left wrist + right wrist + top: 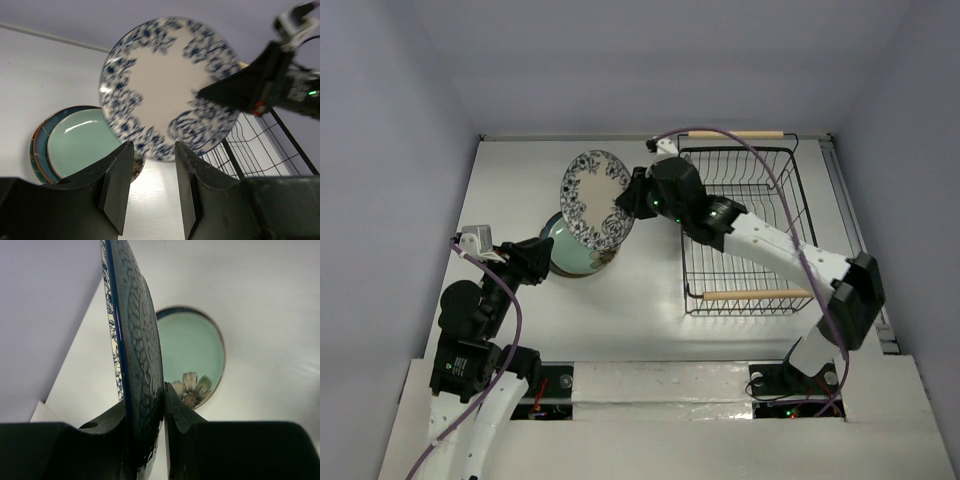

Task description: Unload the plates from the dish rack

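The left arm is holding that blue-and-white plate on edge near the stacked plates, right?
Not quite: the right gripper is clamped on the rim of the blue-and-white plate, as the right wrist view shows. The left gripper is open and empty.

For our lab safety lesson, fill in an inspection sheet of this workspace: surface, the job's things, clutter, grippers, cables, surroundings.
Surface: white table.
Job's things: black wire dish rack at right, no plates seen in it. The blue-rimmed plate is held on edge near a stack of plates, a teal one on top.
Clutter: nothing seen.
Grippers: right gripper shut on the blue-rimmed plate's rim. The left gripper is open, empty, near the stack.
Cables: a purple cable along each arm.
Surroundings: plain grey walls.
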Controlling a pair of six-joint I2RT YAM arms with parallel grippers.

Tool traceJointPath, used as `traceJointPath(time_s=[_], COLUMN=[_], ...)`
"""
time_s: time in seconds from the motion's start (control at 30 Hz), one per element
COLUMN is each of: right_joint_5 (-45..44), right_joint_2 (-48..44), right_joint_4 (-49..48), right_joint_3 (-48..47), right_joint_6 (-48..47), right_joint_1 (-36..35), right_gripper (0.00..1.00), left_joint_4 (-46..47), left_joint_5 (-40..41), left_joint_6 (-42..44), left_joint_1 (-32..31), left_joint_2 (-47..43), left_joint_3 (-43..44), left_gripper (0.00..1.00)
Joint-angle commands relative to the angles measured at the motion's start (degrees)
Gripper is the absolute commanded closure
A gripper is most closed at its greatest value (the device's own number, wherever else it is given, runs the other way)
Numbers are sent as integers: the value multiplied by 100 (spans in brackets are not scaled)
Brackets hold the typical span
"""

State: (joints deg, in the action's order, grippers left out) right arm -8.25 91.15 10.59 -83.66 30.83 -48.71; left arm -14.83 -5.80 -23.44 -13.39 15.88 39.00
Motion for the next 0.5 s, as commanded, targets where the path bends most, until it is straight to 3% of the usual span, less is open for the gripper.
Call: traceJointPath(time_s=[0.0,0.47], right_joint_5=[482,640], right_joint_2=[112,1694], right_joint_4=[-1647,-2614], right_joint_3=[-503,-274], right_joint_6=[871,2242], right_joint_1=[-25,-25], right_gripper=[100,98], left_joint_4=[261,270], left_joint_5=[-43,-53], left_joint_6=[-20,-11], left_joint_1=[20,20], left_joint_2=[-6,-59], left_joint_3=[-7,-16], left_gripper=[64,64])
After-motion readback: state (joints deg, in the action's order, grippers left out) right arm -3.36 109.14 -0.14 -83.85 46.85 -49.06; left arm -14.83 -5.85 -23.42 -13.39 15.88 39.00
